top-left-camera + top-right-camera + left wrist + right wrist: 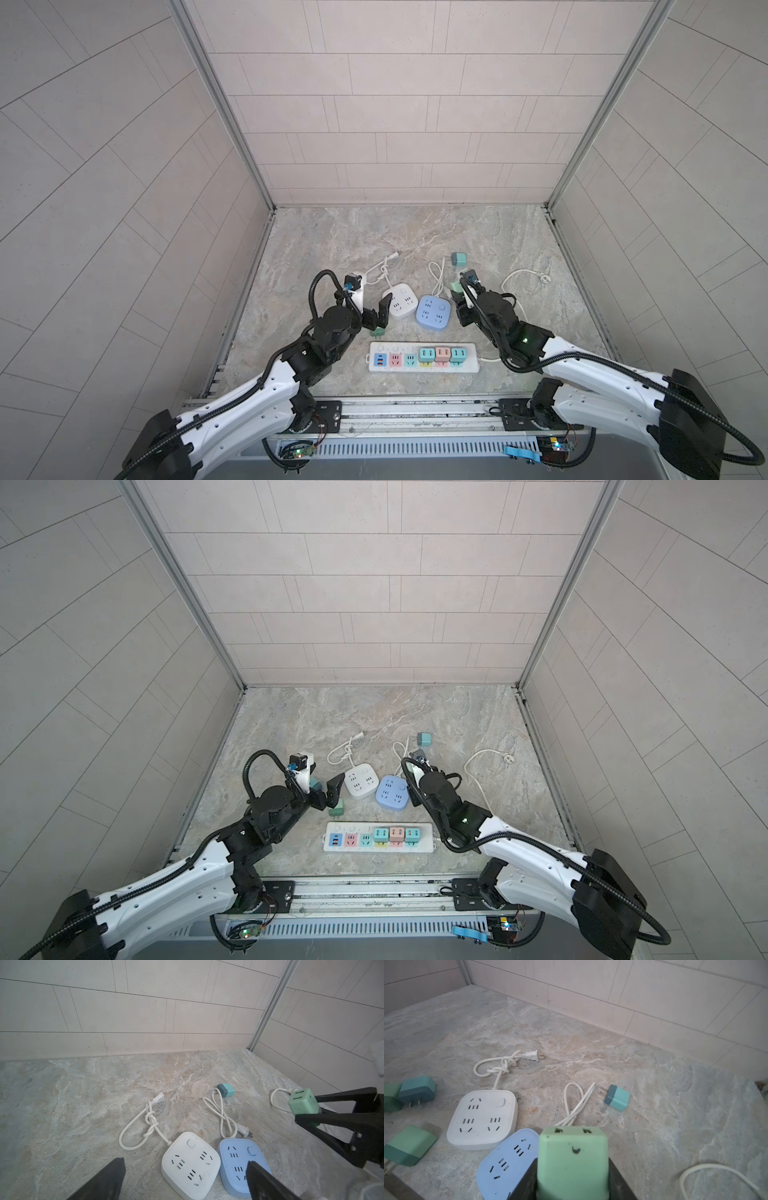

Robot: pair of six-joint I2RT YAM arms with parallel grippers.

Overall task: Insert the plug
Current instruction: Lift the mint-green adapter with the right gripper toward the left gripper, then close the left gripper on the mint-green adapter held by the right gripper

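Observation:
My right gripper (pixel 573 1180) is shut on a light green cube plug (pixel 573 1159), held above the table just right of the blue square socket (pixel 506 1163). The left wrist view shows that plug (pixel 303 1103) pinched between black fingers (pixel 332 1120). In a top view the plug (pixel 456 286) sits at the right gripper's (pixel 460 299) far end. My left gripper (pixel 185 1167) stands open with nothing between its fingers, low beside the white square socket (pixel 400 306). The blue socket (pixel 433 313) lies right of the white one.
A long white power strip (pixel 382 347) lies near the front with three plugs in it. Loose plugs lie about: green (pixel 377 332) by the left gripper, teal (pixel 459 259) at the back, dark teal (pixel 417 1089). White cords (pixel 519 276) trail behind the sockets.

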